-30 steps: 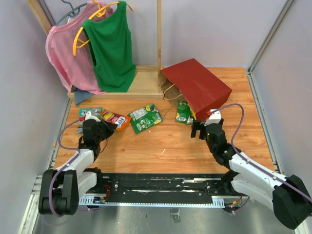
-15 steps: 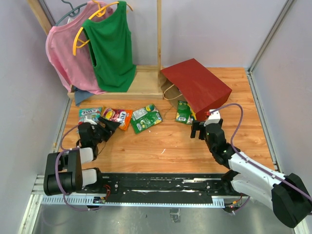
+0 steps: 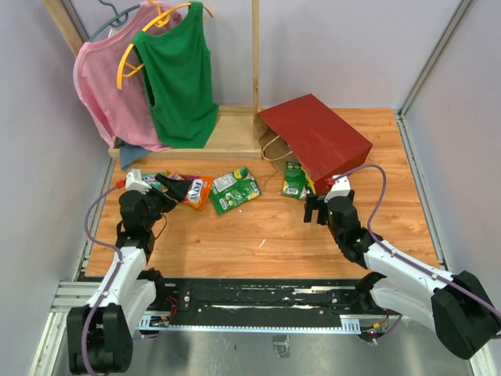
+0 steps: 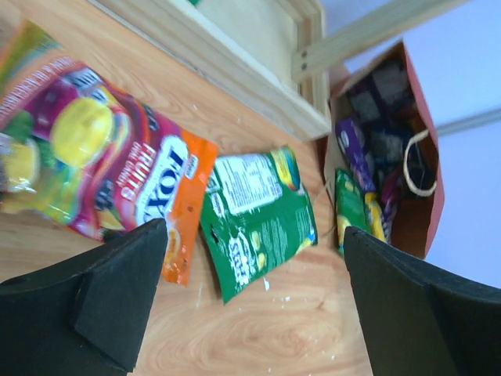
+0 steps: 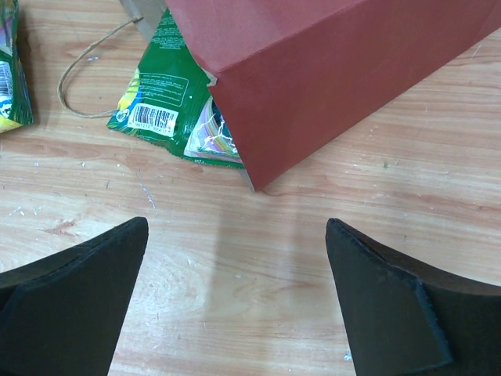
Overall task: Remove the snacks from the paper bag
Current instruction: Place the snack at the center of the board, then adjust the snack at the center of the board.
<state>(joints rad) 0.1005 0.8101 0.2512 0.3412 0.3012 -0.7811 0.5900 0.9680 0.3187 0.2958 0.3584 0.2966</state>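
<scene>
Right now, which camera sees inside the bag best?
The left wrist view. It looks straight into the bag's open mouth, where purple packets lie. The top view shows mostly the bag's red outside. The right wrist view shows a red corner with a green packet poking out beside it.

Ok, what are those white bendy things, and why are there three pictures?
Those are two robot arms, the left arm and the right arm, mounted at the front edge of a wooden table. One picture looks down from above. The other two come from a camera on each wrist, so the black shapes are that arm's own jaws. Both pairs are open and hold nothing. A red paper bag lies on its side with packets inside. An orange packet and a green packet lie on the table; a second green packet lies at the bag's mouth.
</scene>
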